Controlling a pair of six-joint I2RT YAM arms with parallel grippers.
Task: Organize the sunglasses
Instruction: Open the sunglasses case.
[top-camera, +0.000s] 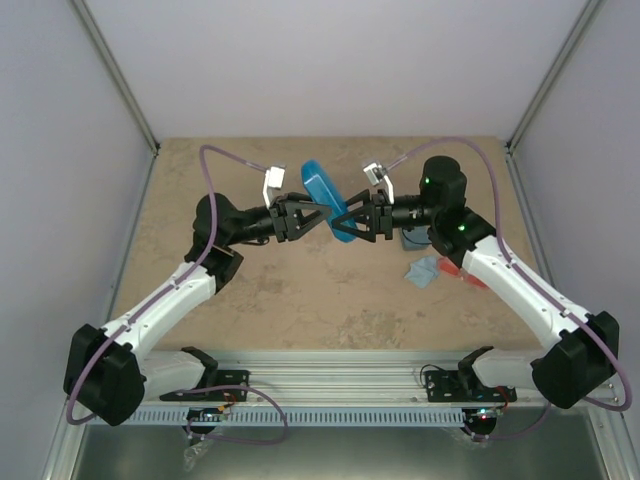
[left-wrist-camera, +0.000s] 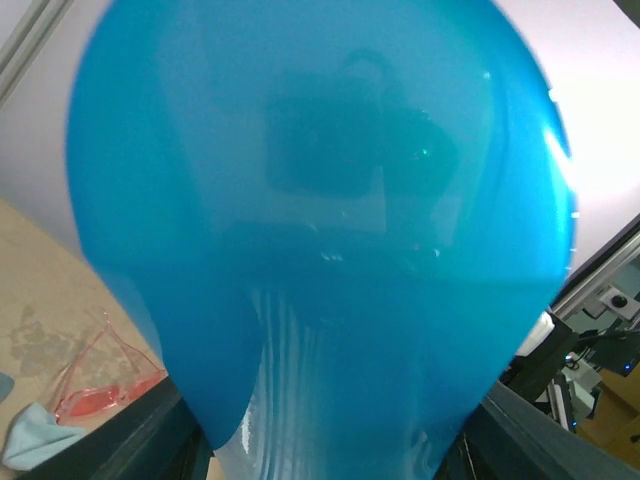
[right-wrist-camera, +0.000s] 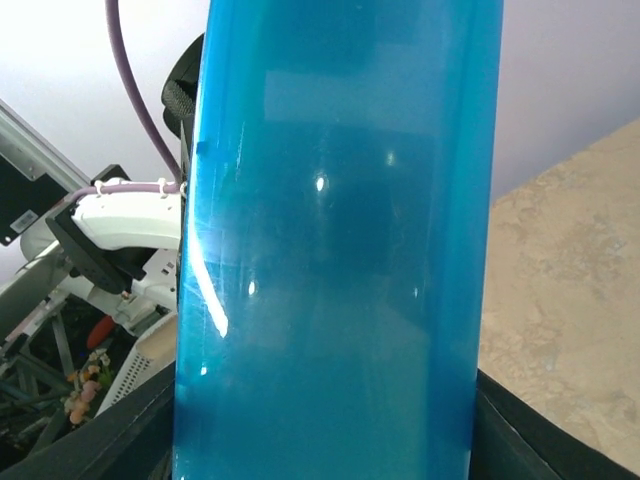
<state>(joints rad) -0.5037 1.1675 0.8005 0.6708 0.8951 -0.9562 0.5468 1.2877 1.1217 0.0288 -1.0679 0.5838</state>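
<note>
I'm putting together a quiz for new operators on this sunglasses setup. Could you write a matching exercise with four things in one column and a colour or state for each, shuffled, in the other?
Things
1. oval case
2. sunglasses
3. cloth
4. rectangular case

States
a. light blue, crumpled on the table
b. grey-blue, partly hidden by the right arm
c. glossy blue, up off the table between the left hand and right hand
d. red-orange, translucent, lying on the table

Pairs: 1-c, 2-d, 3-a, 4-b.
</note>
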